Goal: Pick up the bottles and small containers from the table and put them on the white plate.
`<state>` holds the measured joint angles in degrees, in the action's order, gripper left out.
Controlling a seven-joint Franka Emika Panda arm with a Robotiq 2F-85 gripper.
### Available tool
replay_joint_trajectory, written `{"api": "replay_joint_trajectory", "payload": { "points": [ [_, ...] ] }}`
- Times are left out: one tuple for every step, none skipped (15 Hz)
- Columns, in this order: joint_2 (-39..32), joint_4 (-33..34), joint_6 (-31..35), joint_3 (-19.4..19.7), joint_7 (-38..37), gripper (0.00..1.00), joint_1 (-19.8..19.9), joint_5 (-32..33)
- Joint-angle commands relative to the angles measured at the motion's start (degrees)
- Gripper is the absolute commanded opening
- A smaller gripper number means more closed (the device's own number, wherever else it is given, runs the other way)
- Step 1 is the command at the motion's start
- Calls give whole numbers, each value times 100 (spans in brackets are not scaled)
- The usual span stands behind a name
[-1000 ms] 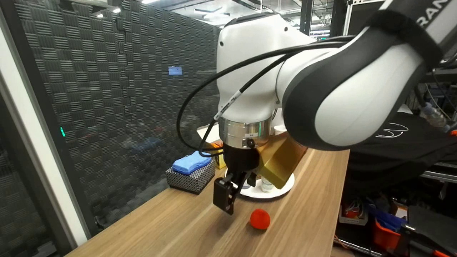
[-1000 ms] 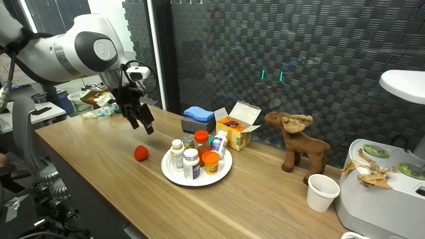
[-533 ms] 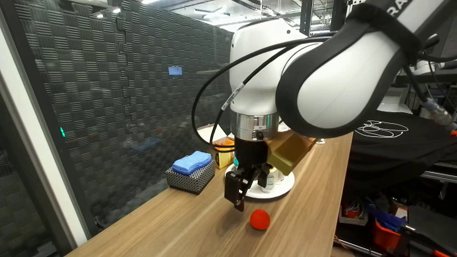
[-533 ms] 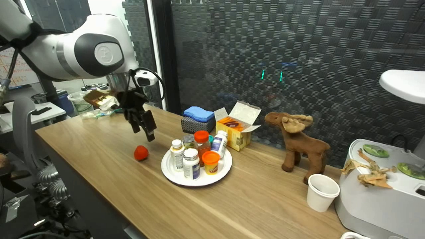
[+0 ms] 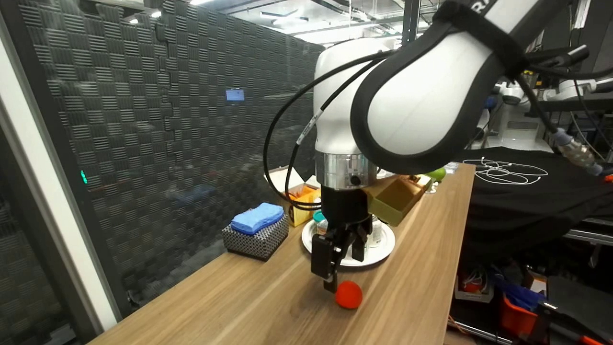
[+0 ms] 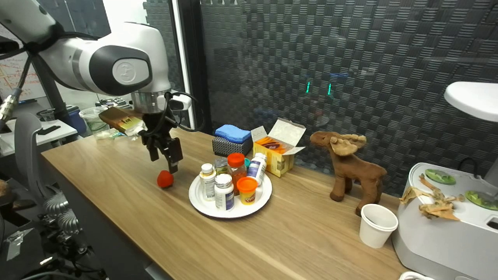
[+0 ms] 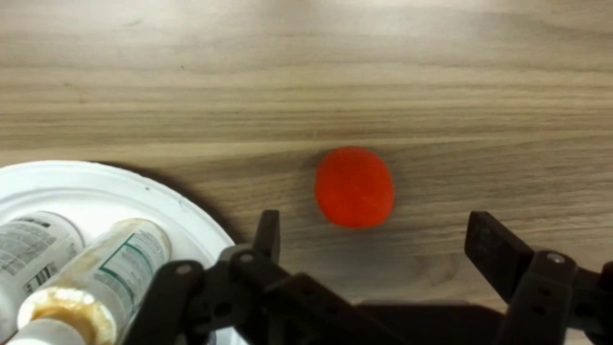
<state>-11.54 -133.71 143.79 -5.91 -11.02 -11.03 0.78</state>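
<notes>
- Since the earlier pictures the gripper [image 7: 376, 234] has come lower and closer to the red object [image 7: 354, 187]; its jaws stand wide apart.
- On the white arm [image 5: 421, 105] the letters "RA" can be read.
- The red object, smooth and nearly round, lies on the wood-grain table [image 7: 431, 96].
- The bottles and containers [image 6: 224, 196] are on the round white plate [image 7: 124, 191]; a white bottle [image 7: 131, 256] has a green-framed label, its neighbour bottle [image 7: 38, 247] a barcode, the text blurred.
- A yellow tub [image 6: 248, 197] carries a red logo, very small.
- Behind is an open cardboard carton [image 6: 278, 163].
</notes>
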Motion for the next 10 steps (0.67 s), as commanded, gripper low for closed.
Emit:
{"api": "replay_joint_trajectory", "payload": {
  "points": [
    [-289,315,-317,-119,262,100,69,-147],
    [-364,367,-354,-109,222,100,51,-100],
    [-460,421,-350,-83,111,100,24,-36],
    [-543,468,-322,-45,-11,100,-7,34],
    [-648,540,-347,-47,-26,100,-24,36],
    [-725,583,-339,-30,-108,100,-65,84],
    [-796,626,-341,-16,-158,100,-98,123],
    [-847,655,-329,15,-264,94,-148,192],
    [-865,655,-316,49,-408,76,-214,273],
    [-890,666,-307,77,-538,66,-265,337]
  ]
}}
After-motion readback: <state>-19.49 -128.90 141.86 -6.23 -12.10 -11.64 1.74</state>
